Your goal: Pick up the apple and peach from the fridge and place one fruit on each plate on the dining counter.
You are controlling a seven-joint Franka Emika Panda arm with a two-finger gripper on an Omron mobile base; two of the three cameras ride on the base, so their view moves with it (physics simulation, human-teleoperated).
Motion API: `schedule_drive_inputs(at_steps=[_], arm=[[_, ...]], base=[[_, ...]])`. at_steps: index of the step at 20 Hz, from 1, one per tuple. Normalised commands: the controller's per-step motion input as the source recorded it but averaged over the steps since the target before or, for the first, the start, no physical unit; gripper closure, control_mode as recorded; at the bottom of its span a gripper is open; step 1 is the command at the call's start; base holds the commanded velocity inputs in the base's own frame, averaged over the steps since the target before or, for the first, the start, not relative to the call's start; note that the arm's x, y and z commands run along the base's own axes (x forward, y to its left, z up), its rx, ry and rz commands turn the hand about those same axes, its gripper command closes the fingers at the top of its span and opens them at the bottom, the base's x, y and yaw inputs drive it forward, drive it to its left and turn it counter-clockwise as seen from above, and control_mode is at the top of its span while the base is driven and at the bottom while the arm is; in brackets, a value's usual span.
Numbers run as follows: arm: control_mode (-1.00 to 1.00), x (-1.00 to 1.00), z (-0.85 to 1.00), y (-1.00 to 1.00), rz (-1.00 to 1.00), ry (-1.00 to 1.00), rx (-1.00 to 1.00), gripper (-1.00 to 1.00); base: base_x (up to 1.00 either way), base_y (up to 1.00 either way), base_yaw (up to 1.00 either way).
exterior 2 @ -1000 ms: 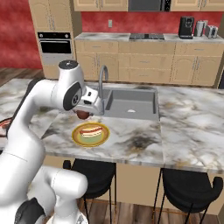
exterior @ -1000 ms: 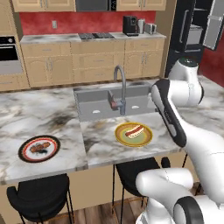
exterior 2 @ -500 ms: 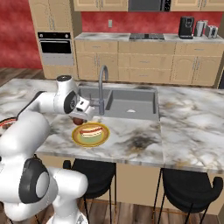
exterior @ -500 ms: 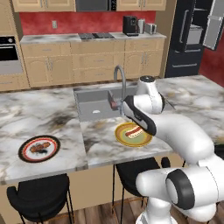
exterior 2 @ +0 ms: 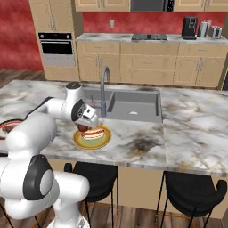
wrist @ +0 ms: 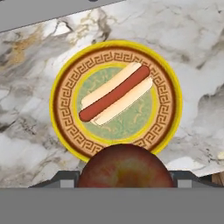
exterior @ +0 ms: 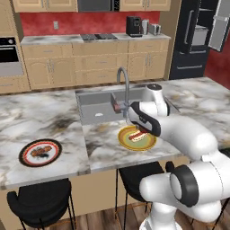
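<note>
My gripper [wrist: 124,183] is shut on a dark red apple [wrist: 124,168] and hangs just above the yellow-orange-rimmed plate [wrist: 61,109], near its edge. A hot dog [wrist: 116,92] lies in that plate's middle. From the base, the gripper [exterior 2: 83,129] with the apple [exterior 2: 83,128] is over the left side of the plate [exterior 2: 103,139]; the same gripper [exterior: 118,108] sits by the tap, above the plate [exterior: 126,143]. The dark-rimmed plate [exterior: 26,152] lies further left on the dining counter [exterior: 45,117]. The fridge [exterior: 197,40] stands far right with a door open. The peach is out of view.
A steel sink [exterior: 99,105] with an arched tap [exterior: 123,85] is inset just behind the yellow plate. Black stools [exterior: 40,202] stand under the counter's near edge. Wall cabinets, an oven [exterior 2: 55,46] and a coffee machine [exterior 2: 190,27] line the back.
The arm has swung in from the right and lowered the apple to just above the yellow-rimmed plate. The base and both plates have stayed put.
</note>
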Motion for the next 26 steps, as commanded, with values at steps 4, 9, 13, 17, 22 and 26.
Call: schedule_drive_inputs(at_steps=[4, 9, 13, 17, 22, 26], arm=[[-1.0, -0.03, 0.0, -0.12, 0.02, 0.26, 0.0, 1.0], [-1.0, 0.0, 0.0, 0.0, 0.03, 0.42, 0.0, 1.0], [-1.0, -0.01, -0.29, 0.0, 0.05, -0.07, 0.0, 1.0], [-1.0, 0.06, -0.38, 0.0, 0.11, -0.16, 0.0, 1.0], [-1.0, 0.04, -0.06, 0.0, 0.31, -0.02, 0.0, 1.0], [-1.0, -0.23, 0.0, -0.11, 0.35, 0.0, 0.0, 1.0]], base=[[0.0, 0.0, 0.0], [0.0, 0.0, 0.0], [0.0, 0.0, 0.0], [0.0, 0.0, 0.0], [0.0, 0.0, 0.0], [0.0, 0.0, 0.0]])
